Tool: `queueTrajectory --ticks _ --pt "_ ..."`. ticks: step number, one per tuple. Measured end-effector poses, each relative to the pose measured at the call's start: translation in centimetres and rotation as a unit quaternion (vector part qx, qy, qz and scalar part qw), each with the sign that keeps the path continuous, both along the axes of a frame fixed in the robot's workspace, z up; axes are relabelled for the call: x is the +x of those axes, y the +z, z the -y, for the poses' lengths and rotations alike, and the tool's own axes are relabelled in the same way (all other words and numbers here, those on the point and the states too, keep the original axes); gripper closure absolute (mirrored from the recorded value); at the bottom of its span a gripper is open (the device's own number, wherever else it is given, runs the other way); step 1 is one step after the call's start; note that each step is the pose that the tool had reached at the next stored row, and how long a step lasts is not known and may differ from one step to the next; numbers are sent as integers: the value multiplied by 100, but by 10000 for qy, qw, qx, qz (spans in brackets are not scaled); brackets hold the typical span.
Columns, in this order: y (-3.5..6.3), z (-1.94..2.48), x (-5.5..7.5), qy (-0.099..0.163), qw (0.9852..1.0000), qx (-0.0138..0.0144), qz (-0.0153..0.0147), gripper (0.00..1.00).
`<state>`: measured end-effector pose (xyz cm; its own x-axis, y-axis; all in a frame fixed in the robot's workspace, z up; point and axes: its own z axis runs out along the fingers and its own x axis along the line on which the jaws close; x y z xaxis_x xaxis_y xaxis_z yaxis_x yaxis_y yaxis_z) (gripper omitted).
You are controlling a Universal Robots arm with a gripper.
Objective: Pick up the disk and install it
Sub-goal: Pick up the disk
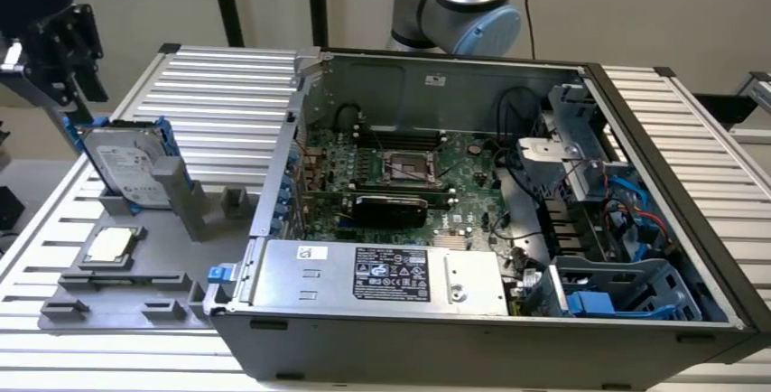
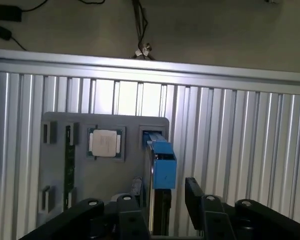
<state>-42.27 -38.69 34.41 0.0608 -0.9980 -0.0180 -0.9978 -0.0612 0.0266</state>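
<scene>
The disk (image 1: 125,168) stands on edge in a slot of the grey fixture plate (image 1: 121,297), silver with a white label and a blue carrier frame. My black gripper (image 1: 75,85) hangs just above it, toward the exterior view's left. In the wrist view I look down on the disk's thin edge and blue carrier (image 2: 162,165). The gripper (image 2: 165,195) is open, with one finger on either side of that edge and a visible gap to the finger (image 2: 194,192) on one side.
A small square processor chip (image 1: 108,245) (image 2: 105,143) lies in its pocket on the fixture plate beside the disk. The open computer case (image 1: 482,193) takes up the exterior view's right, with a grey and blue drive bay (image 1: 615,293) at its near corner. The ribbed aluminium table (image 1: 217,76) lies underneath.
</scene>
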Motion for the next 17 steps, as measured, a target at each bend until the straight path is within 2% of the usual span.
queueTrajectory --ticks 9,17 --pt "-160 0 2 -25 10000 0 -1 0" --pt "-173 -8 -1 -128 9999 0 -2 0"
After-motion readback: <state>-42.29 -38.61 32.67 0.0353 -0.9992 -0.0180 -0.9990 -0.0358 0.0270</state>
